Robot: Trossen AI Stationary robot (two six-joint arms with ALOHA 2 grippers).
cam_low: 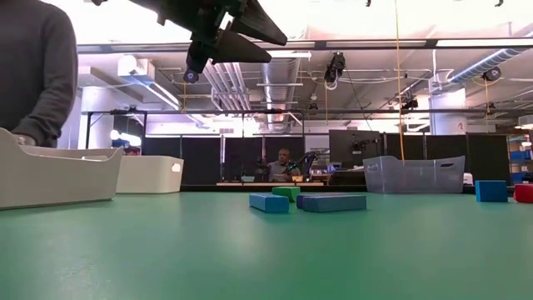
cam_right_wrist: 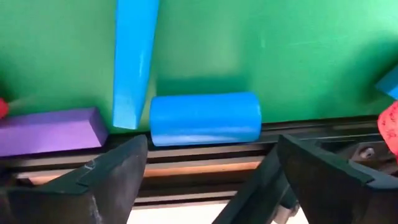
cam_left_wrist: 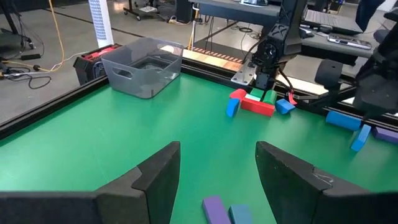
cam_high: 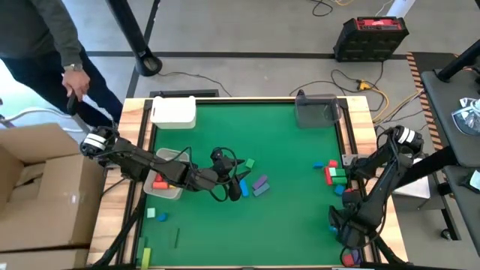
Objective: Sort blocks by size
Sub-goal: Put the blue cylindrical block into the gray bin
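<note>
Your left claw point(cam_high: 238, 182) hangs over the middle of the green tabletop point(cam_high: 285, 217) with its fingers point(cam_left_wrist: 155, 171) spread wide and nothing between them; a purple block point(cam_left_wrist: 213, 208) and a blue block point(cam_left_wrist: 239, 214) lie just beneath. Your right claw point(cam_right_wrist: 205, 171) sits at the tabletop's five o'clock corner, also wide open and empty, above a blue cylinder point(cam_right_wrist: 205, 118), a blue bar point(cam_right_wrist: 132, 59) and a purple bar point(cam_right_wrist: 50, 130). A cluster of red, green and blue blocks point(cam_high: 334, 174) lies at three o'clock.

Overhead looks straight down, low skims level — both catch the purple block point(cam_high: 260, 181).
</note>
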